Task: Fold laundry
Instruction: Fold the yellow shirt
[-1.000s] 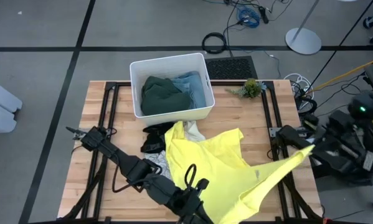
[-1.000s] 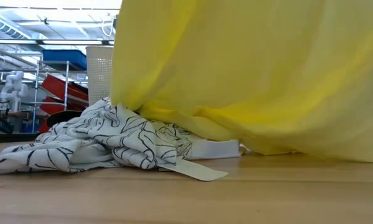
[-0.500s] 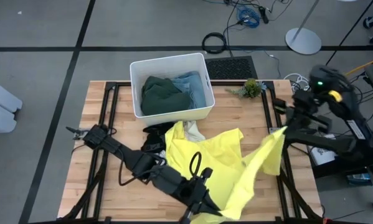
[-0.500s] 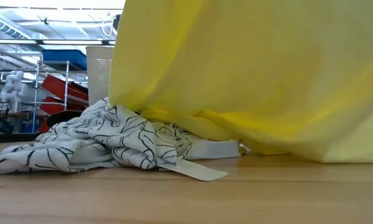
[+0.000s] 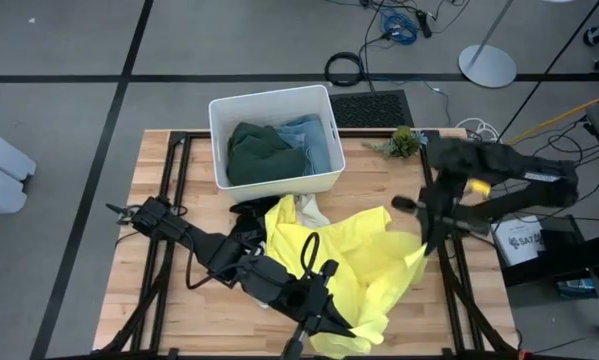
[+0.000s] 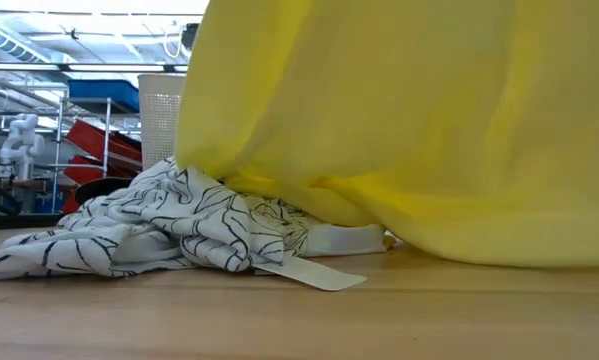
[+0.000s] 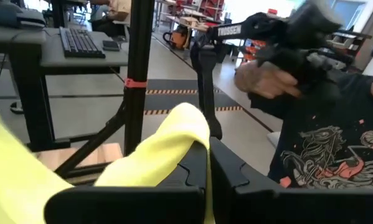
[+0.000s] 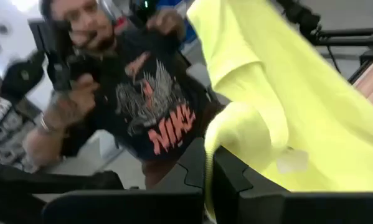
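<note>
Left gripper (image 5: pixel 324 325) clamped on the yellow garment (image 5: pixel 364 265) at the table's near edge. Right gripper (image 5: pixel 426 240) pinches its other end, lifted over the table's right side (image 5: pixel 399 190).

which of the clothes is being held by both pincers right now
The bright yellow garment: the left pincer and right pincer are each shut on an edge of it. The dark green and light blue ones lie in the bin, untouched.
</note>
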`<action>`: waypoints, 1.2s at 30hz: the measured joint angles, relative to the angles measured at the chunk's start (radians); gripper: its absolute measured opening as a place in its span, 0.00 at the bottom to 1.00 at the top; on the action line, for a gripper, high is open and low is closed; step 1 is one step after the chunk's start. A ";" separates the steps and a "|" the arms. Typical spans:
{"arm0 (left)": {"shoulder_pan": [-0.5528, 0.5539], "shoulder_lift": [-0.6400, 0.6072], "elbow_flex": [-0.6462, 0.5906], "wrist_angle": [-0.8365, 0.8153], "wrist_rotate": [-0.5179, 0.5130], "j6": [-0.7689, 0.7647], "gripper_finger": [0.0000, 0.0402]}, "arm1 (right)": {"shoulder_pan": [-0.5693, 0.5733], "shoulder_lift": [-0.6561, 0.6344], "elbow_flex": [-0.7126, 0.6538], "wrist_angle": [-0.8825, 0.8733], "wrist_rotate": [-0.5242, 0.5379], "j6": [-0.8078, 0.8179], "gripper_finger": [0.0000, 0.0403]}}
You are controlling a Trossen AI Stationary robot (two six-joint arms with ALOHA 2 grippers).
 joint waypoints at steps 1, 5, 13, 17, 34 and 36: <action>0.000 0.000 0.000 -0.006 0.000 0.000 0.00 | 0.056 0.009 0.000 0.015 0.049 0.010 0.00; -0.010 0.000 0.000 -0.044 0.000 -0.002 0.00 | 0.277 0.037 0.000 0.123 0.242 0.119 0.00; -0.091 -0.020 0.000 -0.073 -0.004 -0.024 0.00 | 0.725 0.086 0.000 0.246 0.634 0.442 0.00; -0.135 -0.032 0.000 -0.062 -0.019 -0.024 0.00 | 0.918 0.150 0.000 0.434 0.772 0.549 0.00; -0.112 -0.144 0.083 -0.484 -0.197 -0.158 0.00 | 0.880 0.088 0.002 0.181 1.124 0.562 0.00; -0.071 -0.161 0.083 -0.536 -0.204 -0.158 0.00 | 0.833 0.042 0.002 0.024 1.181 0.583 0.00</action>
